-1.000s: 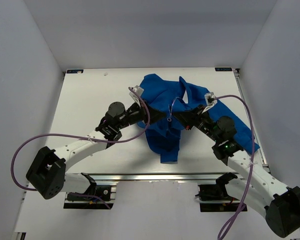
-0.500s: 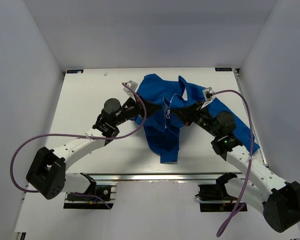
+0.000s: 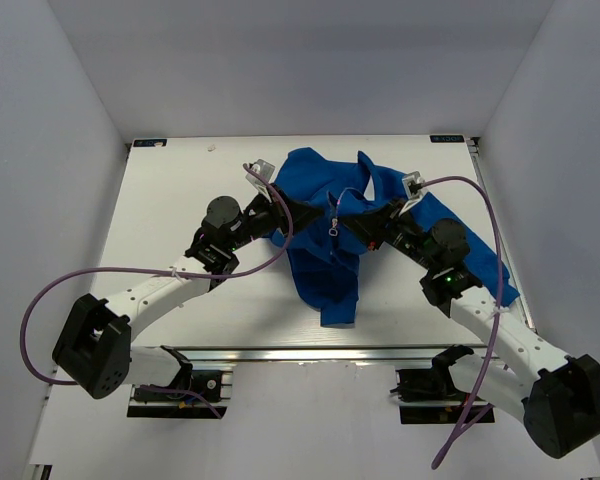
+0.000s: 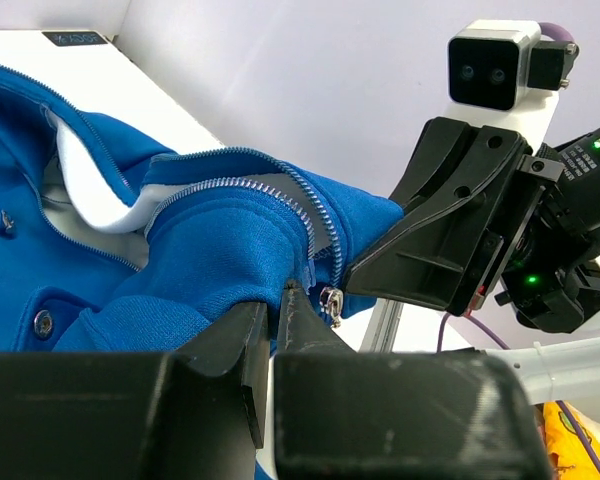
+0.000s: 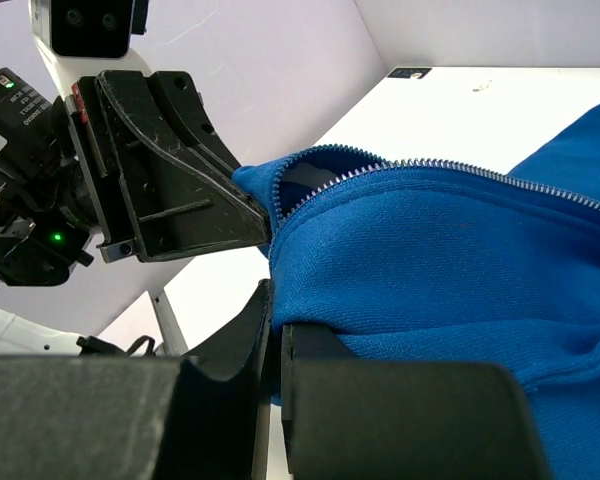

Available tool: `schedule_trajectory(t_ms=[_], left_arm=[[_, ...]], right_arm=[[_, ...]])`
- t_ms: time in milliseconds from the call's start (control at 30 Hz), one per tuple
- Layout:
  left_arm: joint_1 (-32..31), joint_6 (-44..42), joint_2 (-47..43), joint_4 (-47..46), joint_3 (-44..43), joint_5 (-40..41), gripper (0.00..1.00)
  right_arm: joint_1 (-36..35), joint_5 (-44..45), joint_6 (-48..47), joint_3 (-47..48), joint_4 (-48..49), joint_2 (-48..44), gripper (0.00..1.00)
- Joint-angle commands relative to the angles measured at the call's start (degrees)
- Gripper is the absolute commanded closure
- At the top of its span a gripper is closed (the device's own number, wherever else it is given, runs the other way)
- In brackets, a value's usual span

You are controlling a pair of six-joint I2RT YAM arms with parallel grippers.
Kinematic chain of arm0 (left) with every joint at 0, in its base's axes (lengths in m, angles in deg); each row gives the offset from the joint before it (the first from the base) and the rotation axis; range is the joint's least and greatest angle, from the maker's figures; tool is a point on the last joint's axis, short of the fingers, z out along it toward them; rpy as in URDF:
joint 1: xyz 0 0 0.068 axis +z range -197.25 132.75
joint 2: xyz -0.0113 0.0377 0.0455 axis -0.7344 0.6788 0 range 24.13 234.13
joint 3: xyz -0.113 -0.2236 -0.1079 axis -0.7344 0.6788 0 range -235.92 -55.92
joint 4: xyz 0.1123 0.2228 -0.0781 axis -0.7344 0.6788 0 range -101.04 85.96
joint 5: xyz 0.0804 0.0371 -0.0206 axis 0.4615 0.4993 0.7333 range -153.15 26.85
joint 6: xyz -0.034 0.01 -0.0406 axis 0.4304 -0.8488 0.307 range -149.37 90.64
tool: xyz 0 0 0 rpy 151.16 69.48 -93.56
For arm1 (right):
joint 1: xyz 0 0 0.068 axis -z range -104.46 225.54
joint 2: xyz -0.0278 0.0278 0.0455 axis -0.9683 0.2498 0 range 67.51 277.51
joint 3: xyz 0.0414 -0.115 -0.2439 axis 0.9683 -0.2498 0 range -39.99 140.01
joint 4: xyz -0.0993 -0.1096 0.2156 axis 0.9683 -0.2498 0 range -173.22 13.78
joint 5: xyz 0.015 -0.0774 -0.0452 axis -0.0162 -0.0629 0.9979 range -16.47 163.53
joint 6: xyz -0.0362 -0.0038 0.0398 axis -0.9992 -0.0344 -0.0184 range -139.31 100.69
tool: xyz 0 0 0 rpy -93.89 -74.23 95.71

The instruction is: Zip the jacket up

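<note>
- Item, left pincer: my two fingers are drawn almost together, with only a thin slit between them. They are clamped on a fold of blue fleece at the jacket's front edge, and the cloth bulges up and over my fingertips.
- Item, right pincer: my fingers are likewise pressed nearly together. They are clamped on a thick roll of the same blue fleece, just below the zipper line.
- Relation of the two: in the top view my pincers face each other tip to tip near the middle of the surface. The left one comes in from 9 o'clock and the right from 3 o'clock, with a short span of cloth between them.
- Item, jacket: royal-blue fleece, crumpled. It lies from the centre of the surface out toward 12 o'clock and 4 o'clock, and one lobe reaches toward 6 o'clock.
- Item, zipper: light silver-grey teeth. The two rows lie apart beyond my left fingers and curve toward the point where both pincers grip.
- Item, zipper pull: small and metallic. It hangs just beside my left fingertips, between them and the right pincer's black finger.
- Item, lining: pale whitish, showing inside the open front at 10 o'clock of my left wrist view.
- Item, snap: a round metal stud on the blue cloth, at 8 o'clock of that view.
</note>
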Motion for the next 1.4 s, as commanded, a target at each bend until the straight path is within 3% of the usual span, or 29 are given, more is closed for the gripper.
schedule_trajectory(t_ms=[0, 1367], left_arm=[[0.26, -0.21, -1.70, -3.11, -0.96, -1.15, 1.00], [0.26, 2.25, -0.38, -4.95, -0.35, -5.37, 1.00]], right_arm=[[0.15, -0.69, 0.35, 3.64, 6.13, 0.13, 1.00], [1.56, -2.27, 4.57, 4.08, 11.84, 2.77, 1.00]])
